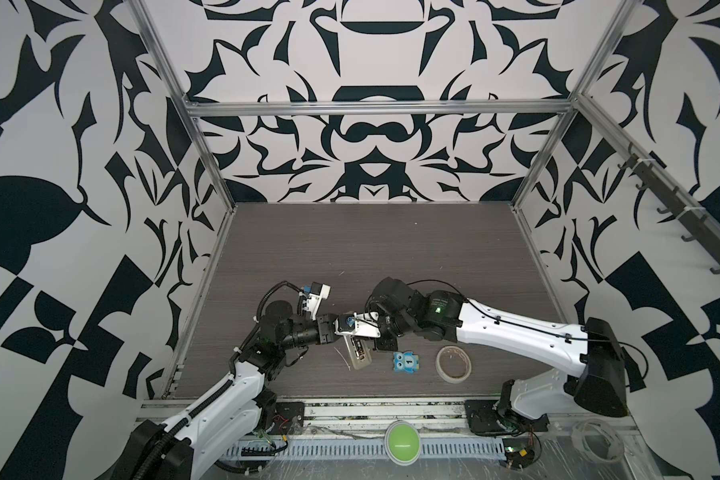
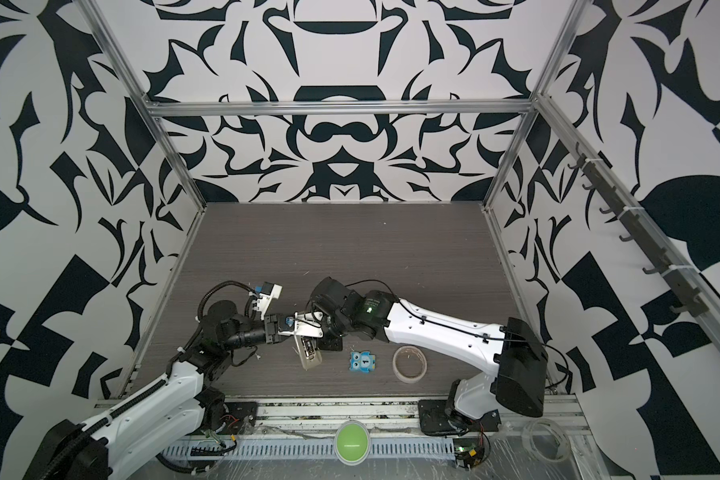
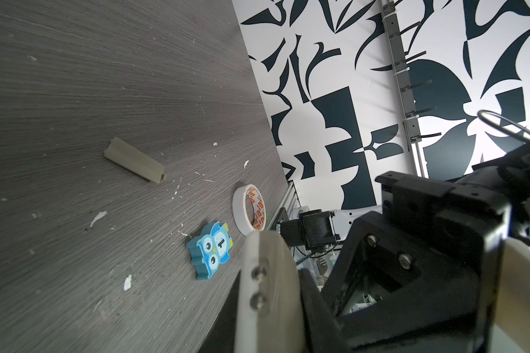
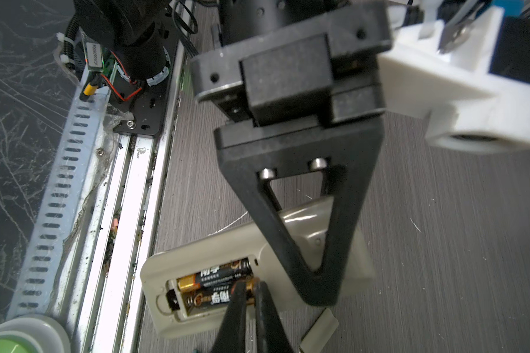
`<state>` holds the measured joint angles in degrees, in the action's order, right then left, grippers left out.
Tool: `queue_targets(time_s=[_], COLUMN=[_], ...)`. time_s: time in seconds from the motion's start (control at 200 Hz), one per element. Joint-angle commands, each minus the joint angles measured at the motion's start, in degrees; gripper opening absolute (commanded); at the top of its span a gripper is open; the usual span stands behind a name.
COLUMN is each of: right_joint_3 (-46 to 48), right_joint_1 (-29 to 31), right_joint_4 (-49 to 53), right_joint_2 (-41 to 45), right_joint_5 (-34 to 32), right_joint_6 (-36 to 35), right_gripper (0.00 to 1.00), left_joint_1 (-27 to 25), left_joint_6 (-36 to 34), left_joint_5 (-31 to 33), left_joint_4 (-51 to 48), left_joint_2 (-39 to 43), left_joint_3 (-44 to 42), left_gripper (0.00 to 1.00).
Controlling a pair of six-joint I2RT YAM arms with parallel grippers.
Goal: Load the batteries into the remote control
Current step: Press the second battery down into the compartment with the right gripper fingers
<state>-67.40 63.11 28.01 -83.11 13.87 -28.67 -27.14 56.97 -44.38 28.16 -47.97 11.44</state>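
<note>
Left pincer [image 4: 317, 287]: clamped on the remote control [image 4: 196, 253], at the end away from the open battery bay. Only its near black finger shows; the far one is hidden behind the body.
Why clamped there: as I judge it, to stop the body sliding or tipping while the other arm works, and to leave the bay clear.
Remote control: back face up, directly beneath both pincers, with the bay turned toward the right pincer [image 4: 251, 293]. I cannot tell whether it lies flat on the table [image 1: 391, 249] or is lifted slightly.
Right pincer: fingers drawn together to a sliver, tips planted on the free end of the nearer battery [image 4: 211, 298]. I cannot tell whether they nip it or only bear down on it.
Why drawn together: probably because a narrow point fits inside the bay and can press one cell without disturbing its neighbour.
Batteries [image 4: 221, 273]: both in the bay, side by side. The one beyond the right pincer's tips looks seated. The nearer battery has its other end against the coil spring.
Pale strip [image 3: 133, 160]: flat on the table, well apart from the left pincer. It is likely the bay's lid, set aside.
Owl tile [image 1: 406, 361], tape roll [image 1: 454, 362]: on the right pincer's outer side, near it but not touched by it.
Stage: second cell being seated, by my reading; the lid is not yet fitted.
</note>
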Motion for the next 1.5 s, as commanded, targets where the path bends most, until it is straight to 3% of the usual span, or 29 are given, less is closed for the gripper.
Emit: queue_targets(time_s=[0.0,1.5], right_joint_3=[0.56,-2.74], right_joint_1=[0.41,5.28], right_joint_4=[2.73,8.32], right_joint_2=[-0.98,-8.49], right_joint_5=[-1.60,-6.89], right_joint_6=[-0.10,-0.36], right_gripper=[0.11,0.11], left_joint_1=[-0.26,-0.22], left_joint_6=[0.07,-1.34], left_joint_5=[-1.02,-0.46], left_joint_4=[3.39,1.30], left_joint_2=[1.47,2.00], left_joint_3=[1.26,1.52], left_gripper=[0.00,0.00])
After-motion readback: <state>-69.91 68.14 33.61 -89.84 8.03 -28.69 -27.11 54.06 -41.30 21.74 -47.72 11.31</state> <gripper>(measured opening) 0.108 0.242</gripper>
